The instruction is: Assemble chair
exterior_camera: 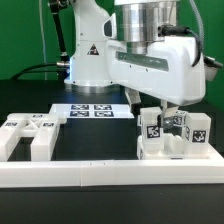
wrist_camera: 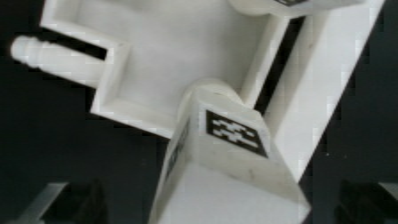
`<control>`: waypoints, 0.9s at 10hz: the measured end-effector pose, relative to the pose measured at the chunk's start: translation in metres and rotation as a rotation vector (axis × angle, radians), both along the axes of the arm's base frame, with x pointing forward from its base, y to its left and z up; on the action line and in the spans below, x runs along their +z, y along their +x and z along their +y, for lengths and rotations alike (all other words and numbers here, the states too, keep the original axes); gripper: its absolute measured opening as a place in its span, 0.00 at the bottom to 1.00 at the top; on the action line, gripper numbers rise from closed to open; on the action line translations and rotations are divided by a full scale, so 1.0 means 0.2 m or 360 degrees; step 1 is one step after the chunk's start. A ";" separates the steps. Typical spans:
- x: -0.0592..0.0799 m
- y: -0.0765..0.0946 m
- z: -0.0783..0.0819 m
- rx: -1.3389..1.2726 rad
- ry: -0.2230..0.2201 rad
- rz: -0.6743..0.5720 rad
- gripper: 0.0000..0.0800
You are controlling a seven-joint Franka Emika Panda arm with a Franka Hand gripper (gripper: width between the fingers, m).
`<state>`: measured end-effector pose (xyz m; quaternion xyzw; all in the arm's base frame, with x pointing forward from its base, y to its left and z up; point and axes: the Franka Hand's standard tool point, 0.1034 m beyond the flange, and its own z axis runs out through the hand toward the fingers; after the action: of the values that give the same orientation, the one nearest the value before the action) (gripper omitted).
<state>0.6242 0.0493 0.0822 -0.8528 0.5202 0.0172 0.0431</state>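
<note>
Hand [exterior_camera: 150,110] wide open astride upright chair parts [exterior_camera: 172,136] by the rail [exterior_camera: 110,173] at the desk [exterior_camera: 100,135] edge; other parts [exterior_camera: 30,135] lie toward the exterior view's left

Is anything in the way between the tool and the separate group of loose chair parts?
Nothing visible. Bare black table lies between the tool and the loose parts; the marker board sits farther back.
</note>
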 end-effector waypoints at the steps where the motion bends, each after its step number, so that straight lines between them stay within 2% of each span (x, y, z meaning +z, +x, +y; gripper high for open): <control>1: 0.00 0.00 0.00 0.0192 -0.0003 -0.0018 0.81; 5: 0.00 0.00 0.02 0.0779 -0.0011 -0.0071 0.81; 9: 0.00 0.00 0.01 0.1183 -0.0019 -0.0108 0.81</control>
<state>0.6238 0.0507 0.0817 -0.9838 0.1733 0.0004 0.0462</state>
